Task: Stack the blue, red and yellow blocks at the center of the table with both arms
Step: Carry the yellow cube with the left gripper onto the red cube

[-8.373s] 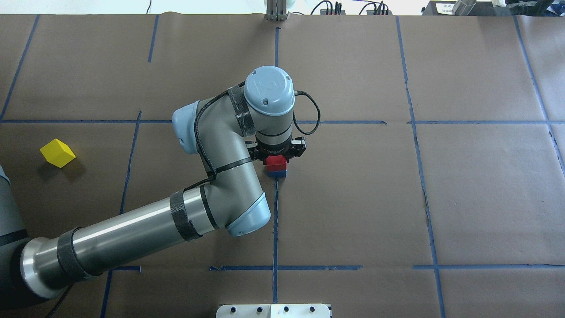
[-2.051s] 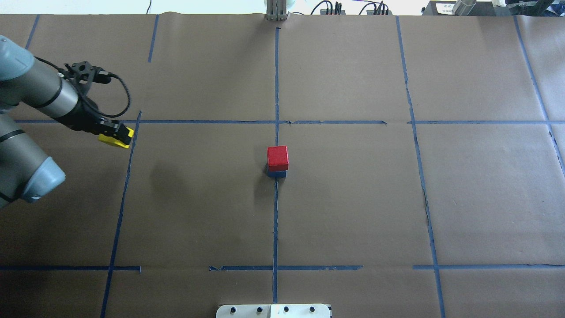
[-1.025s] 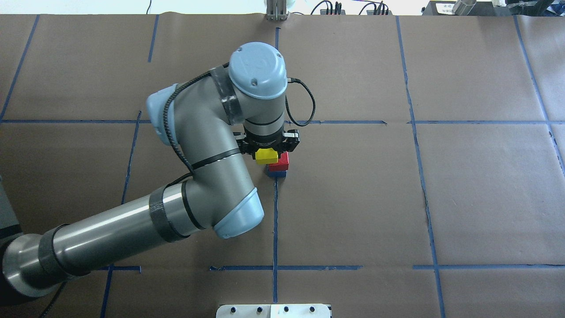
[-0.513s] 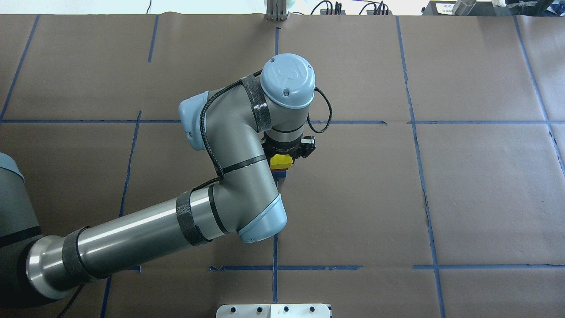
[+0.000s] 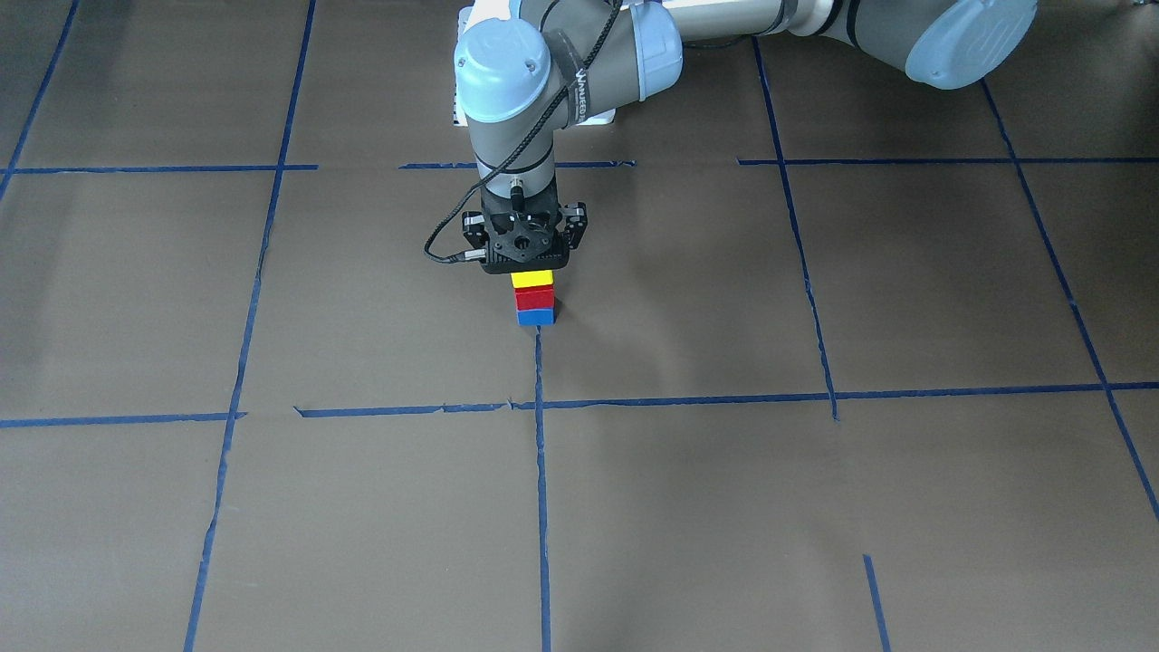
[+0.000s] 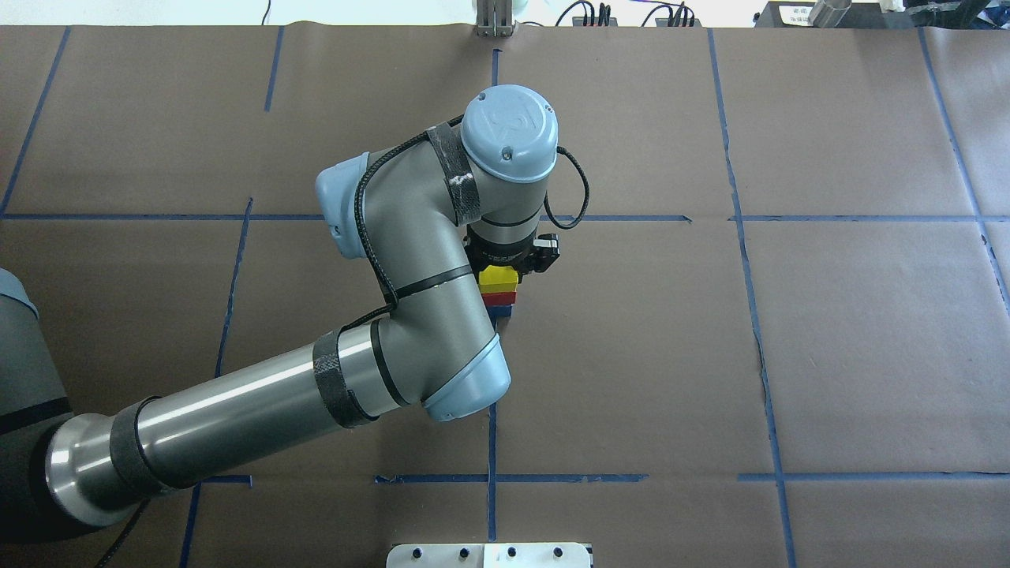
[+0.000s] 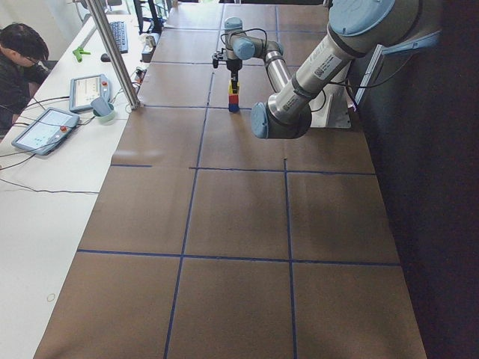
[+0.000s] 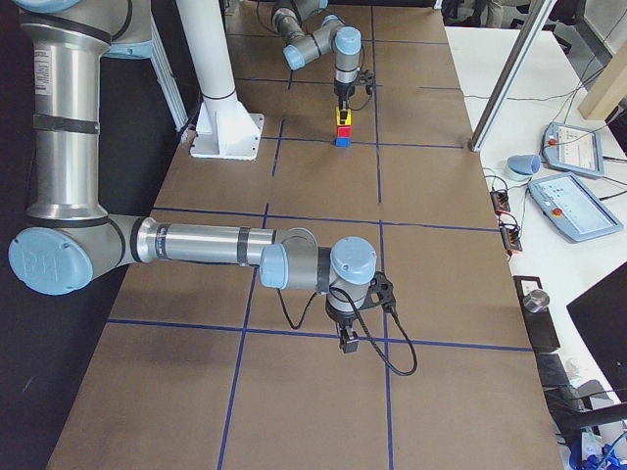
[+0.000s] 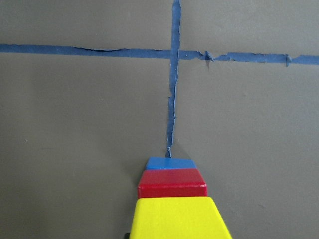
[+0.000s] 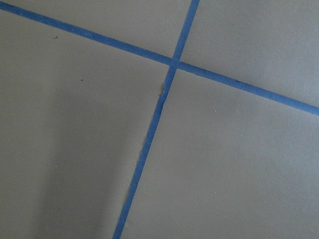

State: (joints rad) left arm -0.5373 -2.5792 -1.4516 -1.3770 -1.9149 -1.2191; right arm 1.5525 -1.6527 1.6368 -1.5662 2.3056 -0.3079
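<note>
3 blocks stand in 1 stack at the middle of the table (image 6: 631, 355): the blue block (image 5: 535, 317) lies on the brown paper, the red block (image 5: 533, 298) sits on it, and the yellow block (image 5: 531, 279) sits on the red one, all touching and roughly in line. The stack rests on the centre strip of the blue tape lines (image 6: 491, 394), between 2 cross strips.

From the left of the overhead view the left arm (image 6: 237, 410) reaches in, bends at the elbow and points its wrist straight down over the stack. The left gripper (image 5: 528, 268) is right on top of the yellow block. Its fingers clamp the block. The left wrist view shows the yellow block close below, then red, then blue, with the tape strip running away from the blue one to a crossing.

Further right, well apart from the stack, the right gripper (image 8: 347, 342) points down well above the paper near a tape crossing (image 10: 174, 63). Only the side view shows it, and its jaws stand wide open.

On the white bench beyond the table lies 1 small pale-blue cup-shaped thing (image 8: 522, 164); it is too small to tell what is in it.
</note>
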